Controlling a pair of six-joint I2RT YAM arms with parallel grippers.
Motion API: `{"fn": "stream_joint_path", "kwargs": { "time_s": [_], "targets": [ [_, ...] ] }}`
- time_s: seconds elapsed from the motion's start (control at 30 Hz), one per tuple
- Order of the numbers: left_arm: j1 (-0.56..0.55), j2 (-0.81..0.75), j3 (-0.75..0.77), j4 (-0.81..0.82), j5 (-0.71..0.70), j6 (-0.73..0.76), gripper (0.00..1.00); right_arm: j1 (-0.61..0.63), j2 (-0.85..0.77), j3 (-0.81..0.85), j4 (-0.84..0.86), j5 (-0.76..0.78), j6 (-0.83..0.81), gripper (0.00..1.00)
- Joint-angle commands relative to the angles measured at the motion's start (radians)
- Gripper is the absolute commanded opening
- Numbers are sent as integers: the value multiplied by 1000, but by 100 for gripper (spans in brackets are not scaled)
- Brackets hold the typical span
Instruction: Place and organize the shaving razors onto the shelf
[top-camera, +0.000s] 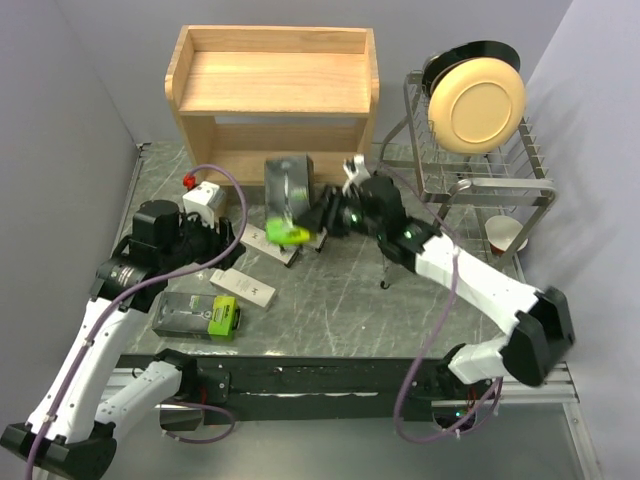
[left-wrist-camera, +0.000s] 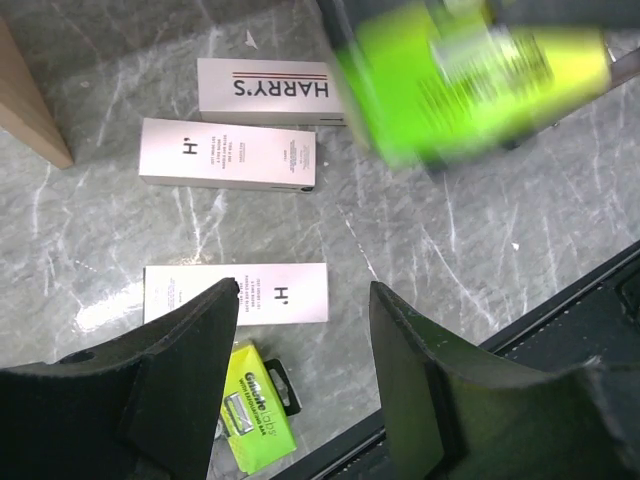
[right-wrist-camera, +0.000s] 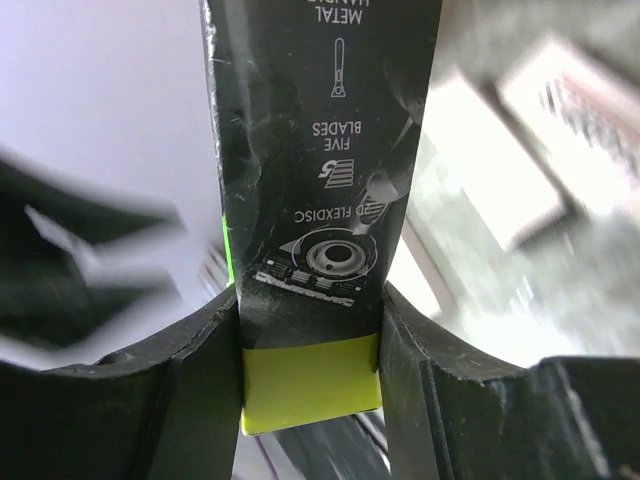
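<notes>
Far side: light natural-wood two-tier shelf (top-camera: 275, 95) w/ solid side panels and raised top rim, standing upright. One wide black-and-lime-green razor pack (top-camera: 288, 190) was up in the air, on end, lime end down. It was pinched at that end btwn the fingers of my right claw (right-wrist-camera: 308, 310), just in front of the shelf's lower tier. Its print read "FIVE BLADES", upside down in my wrist view. Second black-and-lime pack (top-camera: 200, 315) lay flat on my left, well apart from the shelf. Three slim white boxes lay flat: the "HARRY'S" box (left-wrist-camera: 265, 90), the upper "H'" box (left-wrist-camera: 228, 153) just beside it and parallel, and the lower "H'" box (left-wrist-camera: 237, 293) nearer that second pack.
</notes>
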Motion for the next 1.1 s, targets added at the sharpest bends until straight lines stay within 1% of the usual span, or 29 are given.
{"fn": "stream_joint_path", "kwargs": {
  "time_s": [0.0, 0.07, 0.17, 0.3, 0.37, 0.4, 0.43, 0.47, 0.5, 0.53, 0.63, 0.7, 0.73, 0.77, 0.83, 0.93, 0.97, 1.03, 1.07],
  "targets": [
    [11, -15, -15, -6, -20, 49, 60, -15, 114, 221, 115, 53, 97, 0],
    [14, -15, -25, 12, 4, 54, 60, -16, 183, 303, 95, 87, 111, 0],
    [18, -9, -33, 50, 32, 46, 60, -29, 258, 371, 82, 119, 129, 1],
    [22, 8, -39, 87, 56, 33, 60, -46, 318, 414, 95, 138, 129, 2],
    [23, 17, -42, 95, 67, 28, 59, -61, 346, 432, 104, 141, 120, 7],
    [23, 20, -44, 98, 73, 22, 59, -67, 353, 439, 99, 151, 123, 12],
    [25, 25, -45, 101, 82, 19, 59, -75, 362, 443, 86, 161, 126, 23],
    [25, 26, -47, 103, 87, 16, 59, -87, 364, 446, 85, 168, 129, 30],
    [25, 28, -49, 106, 92, 14, 59, -92, 364, 446, 88, 176, 124, 39],
    [25, 34, -49, 117, 96, 11, 58, -96, 360, 445, 93, 176, 121, 54],
    [25, 48, -52, 147, 102, 8, 58, -107, 332, 431, 98, 173, 108, 65],
    [25, 55, -55, 175, 104, 5, 58, -108, 312, 417, 101, 170, 91, 70],
    [23, 71, -53, 201, 99, 5, 58, -107, 294, 411, 99, 176, 83, 77],
    [23, 80, -49, 215, 80, 3, 59, -107, 289, 410, 96, 179, 78, 78],
    [25, 115, -35, 241, 72, 8, 59, -115, 277, 413, 84, 185, 58, 84],
    [25, 164, -16, 296, 38, 6, 60, -124, 260, 411, 73, 197, 48, 89],
    [23, 173, -16, 351, 27, 0, 60, -124, 254, 411, 49, 200, 42, 99],
    [22, 201, -15, 409, -8, -10, 61, -124, 220, 400, 26, 210, 28, 100],
    [22, 215, -12, 466, -16, -18, 61, -122, 208, 396, 18, 205, 12, 100]
  ]
}}
